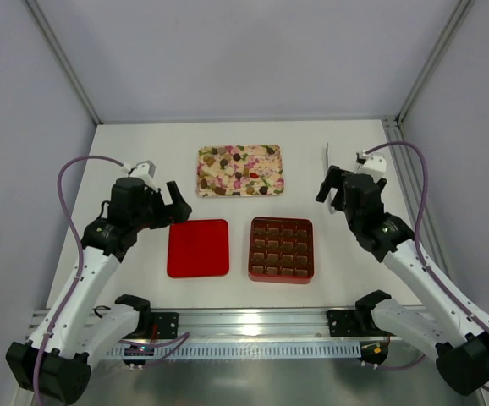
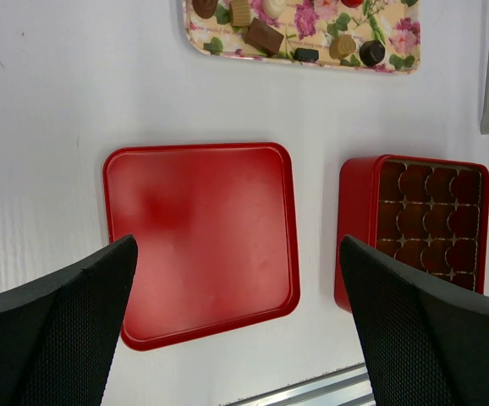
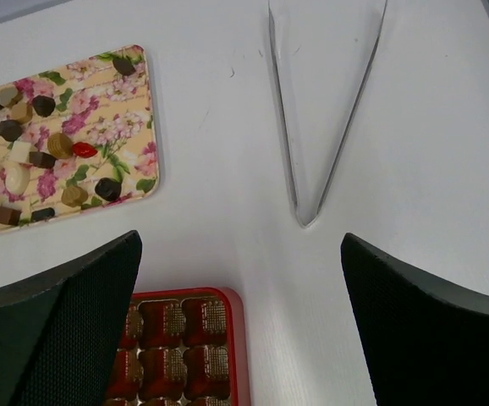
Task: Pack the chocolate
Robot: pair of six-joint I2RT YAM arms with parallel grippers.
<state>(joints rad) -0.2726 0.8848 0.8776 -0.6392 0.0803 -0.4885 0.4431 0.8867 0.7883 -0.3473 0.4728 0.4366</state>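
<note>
The chocolate (image 1: 236, 173), several small dark brown, tan and cream pieces, lies on the floral tray (image 1: 274, 150) at the back middle. Pieces also show in the left wrist view (image 2: 264, 35) and the right wrist view (image 3: 58, 144). The red box (image 1: 251, 249) with its brown gridded insert sits front centre, and the cells I can see are empty. My left gripper (image 1: 173, 207) is open and empty above the red lid (image 2: 202, 228). My right gripper (image 1: 329, 193) is open and empty, hovering over bare table between the box's far right corner (image 3: 236, 338) and the tongs (image 3: 287, 127).
The red lid (image 1: 198, 248) lies flat just left of the box. The V-shaped tongs (image 1: 327, 156) lie at the back right, near the frame post. A metal rail (image 1: 253, 326) runs along the near table edge.
</note>
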